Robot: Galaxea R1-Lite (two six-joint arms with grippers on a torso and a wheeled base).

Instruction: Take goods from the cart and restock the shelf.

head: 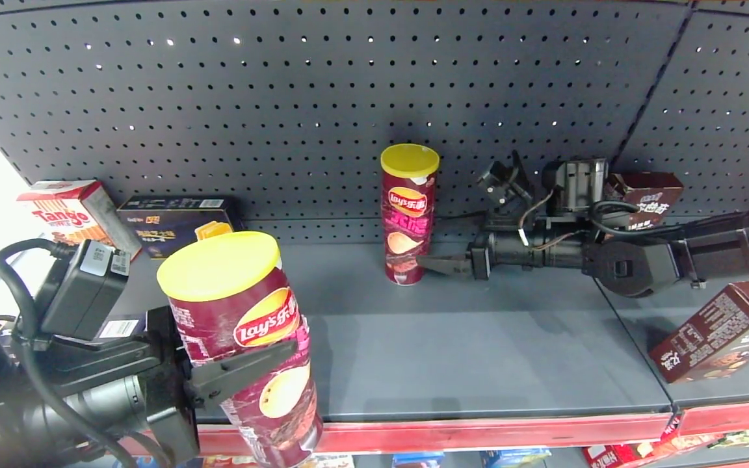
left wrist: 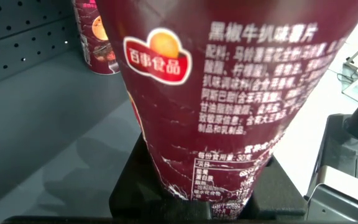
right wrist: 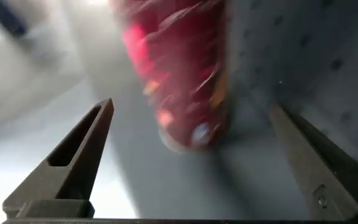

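**One can in your left gripper, one upright on the shelf**

Your left gripper (head: pixel 238 374) is closed around the held can (head: pixel 238 325), a dark red chips tube with a yellow lid. It grips the tube at about the middle of its body. The tube is upright and only a little tilted, at the front left edge of the shelf (head: pixel 465 351). In the left wrist view the tube's printed side (left wrist: pixel 229 93) is very near the camera.

The standing can (head: pixel 407 214) is of the same kind. It stands upright near the back of the shelf, close to the pegboard wall (head: pixel 283 97).

Your right gripper (head: pixel 439 264) is just beside the lower part of this can. Its fingers are spread wide and hold nothing. In the right wrist view the can is in front of the gap between them (right wrist: pixel 191 106). You cannot tell if a fingertip touches it.

A red and white box (head: pixel 69 214) and a dark box (head: pixel 176 224) lie at the back left. Two brown boxes (head: pixel 719 331) (head: pixel 647 195) are on the right.
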